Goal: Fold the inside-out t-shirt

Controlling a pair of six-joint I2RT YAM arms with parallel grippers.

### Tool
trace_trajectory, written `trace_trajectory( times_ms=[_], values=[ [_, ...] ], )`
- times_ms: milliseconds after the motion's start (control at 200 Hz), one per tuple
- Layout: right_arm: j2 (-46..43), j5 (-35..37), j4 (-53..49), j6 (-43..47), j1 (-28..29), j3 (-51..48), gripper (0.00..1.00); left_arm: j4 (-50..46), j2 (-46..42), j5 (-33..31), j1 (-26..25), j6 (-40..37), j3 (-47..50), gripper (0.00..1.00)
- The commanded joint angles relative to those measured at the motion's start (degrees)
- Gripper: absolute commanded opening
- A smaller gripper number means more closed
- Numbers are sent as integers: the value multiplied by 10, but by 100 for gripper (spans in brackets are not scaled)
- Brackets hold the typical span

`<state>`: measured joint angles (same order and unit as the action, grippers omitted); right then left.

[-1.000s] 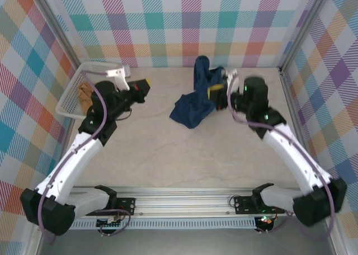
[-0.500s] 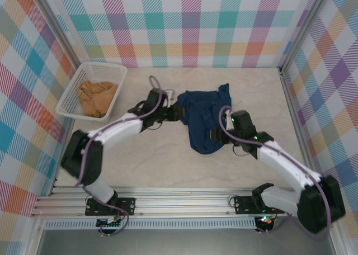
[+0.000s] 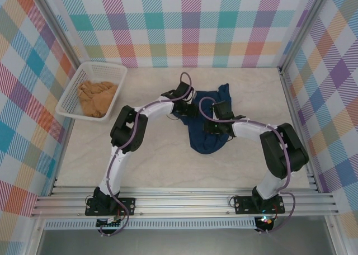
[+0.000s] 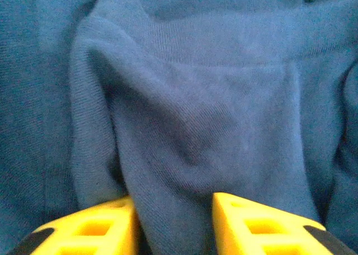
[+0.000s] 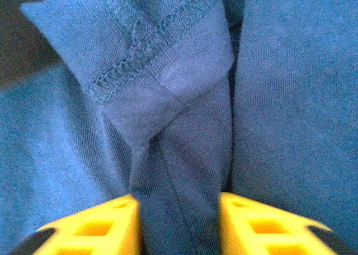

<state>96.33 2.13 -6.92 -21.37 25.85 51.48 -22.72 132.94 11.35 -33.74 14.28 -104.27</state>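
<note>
Top external, centre: t-shirt (image 3: pixel 208 135) folds lie between the fingers of the narrowly parted left gripper (image 4: pixel 173 204) and right gripper (image 5: pixel 178 202). Flattening is judged current, with outward pulling needed next.

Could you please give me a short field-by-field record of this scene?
t-shirt: navy, crumpled mid-table, not yet folded
left gripper: closing on a fold of the t-shirt
right gripper: closing on a fold of the t-shirt, below a stitched hem
basket: white, far left corner of the table
tan-orange garment: bunched inside the basket, untouched
</note>
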Motion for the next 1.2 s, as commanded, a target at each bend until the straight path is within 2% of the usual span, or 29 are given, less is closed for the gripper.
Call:
trace_trajectory(
  times_ms=[0,65,120,240,395,540,625,695,825,900,980,1055,1195],
  values=[
    [-30,20,25,5,-13,0,18,-23,-10,26,8,1,-14,17],
    [-71,9,28,15,-23,-15,10,-4,-43,33,15,1,13,7],
    [-113,-12,28,24,-34,-29,7,17,-80,39,22,0,43,0],
    [-207,-80,19,32,-63,-49,4,63,-183,39,36,7,131,0],
    [-294,-161,4,46,-91,-56,0,133,-339,13,39,24,298,0],
    [-314,-274,-2,87,-96,-37,0,176,-473,24,39,67,461,0],
    [-315,-303,-2,86,-96,-34,0,163,-562,-15,35,88,554,0],
    [-321,-278,-9,71,-96,-40,0,154,-658,-70,34,116,633,0],
    [-331,-83,-122,-4,-101,-34,0,114,-840,-162,33,159,761,0],
    [-351,-21,-157,-26,-101,-53,1,80,-888,-157,34,161,789,0],
    [-377,45,-173,-42,-101,-82,3,54,-883,-126,33,156,790,0],
    [-395,38,-169,-48,-101,-106,4,40,-850,-126,33,157,776,0],
    [-398,-78,-126,-33,-94,-135,3,40,-790,-168,34,158,732,0]
  ],
)
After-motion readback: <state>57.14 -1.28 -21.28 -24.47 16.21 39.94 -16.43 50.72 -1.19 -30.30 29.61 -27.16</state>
